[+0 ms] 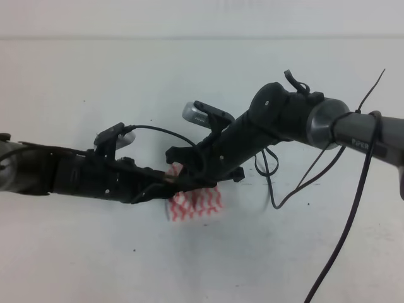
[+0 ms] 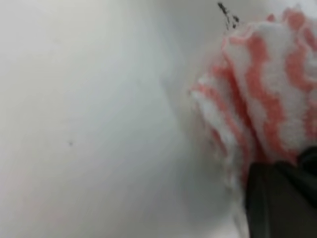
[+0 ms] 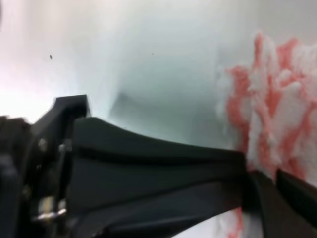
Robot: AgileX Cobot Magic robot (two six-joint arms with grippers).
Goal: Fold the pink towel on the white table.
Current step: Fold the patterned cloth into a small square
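Pink-and-white striped towel [image 1: 197, 204] lies bunched at the middle of the white surface [image 1: 189, 69], its upper edge pinched by the left gripper [image 1: 165, 180] reaching from the left and by the right gripper [image 1: 180, 165] crossing from the right, both arms black.

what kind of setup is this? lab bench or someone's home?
Likely a lab or test bench, not a home: a bare white table, two black robot arms with loose cabling, and only a pink towel as the work item. Nothing domestic is visible.
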